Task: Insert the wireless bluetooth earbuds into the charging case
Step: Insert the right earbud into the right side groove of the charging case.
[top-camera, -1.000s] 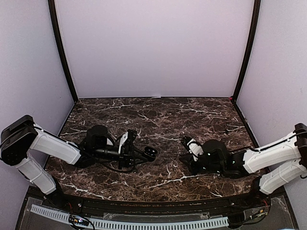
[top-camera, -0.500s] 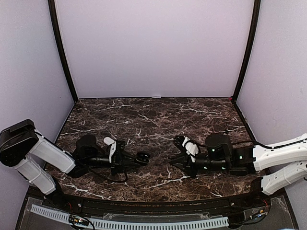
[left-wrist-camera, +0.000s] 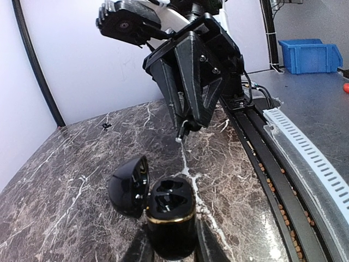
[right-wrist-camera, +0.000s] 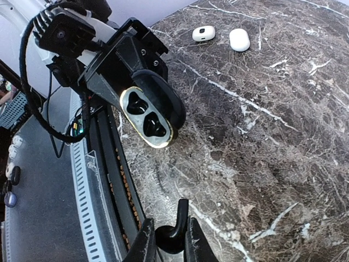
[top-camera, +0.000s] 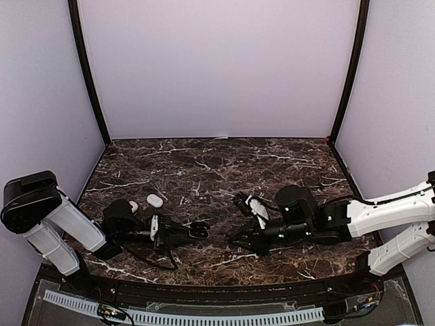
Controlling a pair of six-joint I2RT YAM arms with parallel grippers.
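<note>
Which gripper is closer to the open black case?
Left. The left gripper is clamped on the black case. The right gripper faces it across a gap, pinching a black earbud.

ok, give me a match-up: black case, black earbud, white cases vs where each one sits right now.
Things:
1. black charging case
2. black earbud
3. white cases

Places:
A. lying on the table
B. held in the left hand, lid open
C. pinched in the right hand

Pairs: 1-B, 2-C, 3-A
</note>
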